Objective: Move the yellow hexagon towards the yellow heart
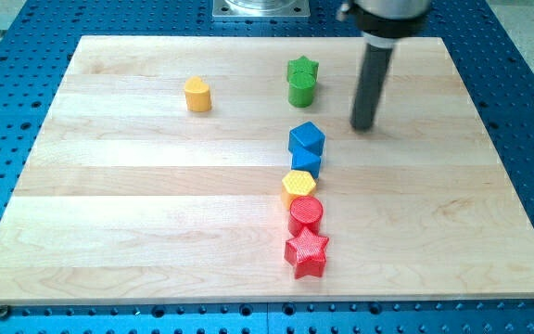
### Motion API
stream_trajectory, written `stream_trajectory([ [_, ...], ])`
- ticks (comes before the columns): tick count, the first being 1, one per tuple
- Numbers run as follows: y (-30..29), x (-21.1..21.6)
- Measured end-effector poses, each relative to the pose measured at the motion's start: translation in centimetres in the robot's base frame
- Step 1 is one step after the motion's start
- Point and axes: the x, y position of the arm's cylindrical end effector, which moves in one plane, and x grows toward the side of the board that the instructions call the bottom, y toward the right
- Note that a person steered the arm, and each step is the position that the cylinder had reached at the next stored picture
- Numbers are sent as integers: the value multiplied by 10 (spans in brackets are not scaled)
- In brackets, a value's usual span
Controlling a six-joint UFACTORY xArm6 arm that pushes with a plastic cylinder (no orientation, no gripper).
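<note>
Bright even light, soft short shadows, sharp focus, slight glare on wood

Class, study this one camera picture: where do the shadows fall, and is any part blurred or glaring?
Camera view: even, soft light; a short shadow under the yellow hexagon block and around my tip; the wooden board has no strong glare; the rod's upper mount at the view's top looks slightly blurred.

Pale wooden desk (109, 232) on a blue perforated base (7, 93), with perhaps a metal mount (260, 8) at the view's top.
</note>
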Motion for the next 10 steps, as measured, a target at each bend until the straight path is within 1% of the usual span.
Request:
stream_trajectory([
  [1, 2, 68],
  [2, -38, 92],
  [3, -97, 104],
  [4, -144, 104],
  [5, -195, 116],
  [6, -199, 152],
  [7, -237, 124],
  [8, -288, 65],
  [9, -291, 45],
  [10, -277, 55],
])
